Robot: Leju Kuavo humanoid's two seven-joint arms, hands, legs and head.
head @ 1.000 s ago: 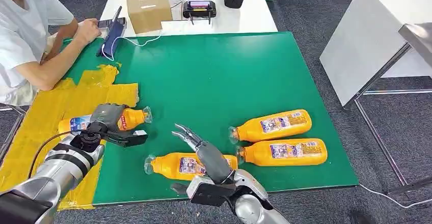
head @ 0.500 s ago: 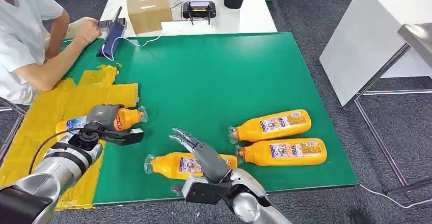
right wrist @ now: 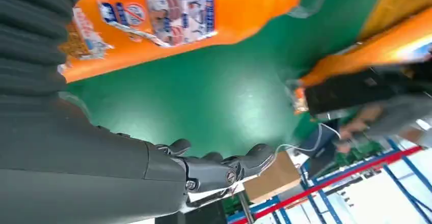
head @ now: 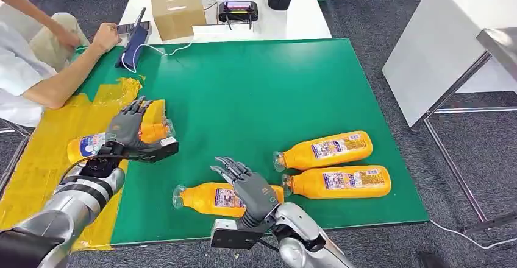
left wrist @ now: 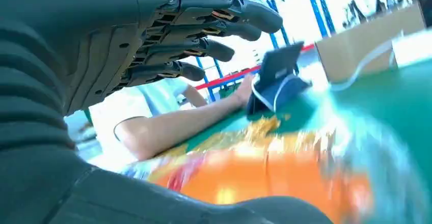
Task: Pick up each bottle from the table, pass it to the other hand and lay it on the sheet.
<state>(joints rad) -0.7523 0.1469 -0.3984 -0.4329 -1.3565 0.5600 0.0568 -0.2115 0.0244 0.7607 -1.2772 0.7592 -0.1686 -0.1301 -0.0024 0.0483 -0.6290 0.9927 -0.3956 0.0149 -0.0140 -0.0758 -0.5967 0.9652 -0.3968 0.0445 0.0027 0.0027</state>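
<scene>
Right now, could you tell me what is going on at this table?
The robot is moving orange bottles from the green table to the yellow sheet. Its left hand, fingers spread, hovers above a bottle lying on the sheet. Its right hand, also open, hovers over the nearest bottle on the green. Two more bottles lie to the right. A person sits at the far left corner.

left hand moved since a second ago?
Yes. The left hand has let go of the bottle and lifted with fingers spread, drifting toward the yellow sheet.
</scene>
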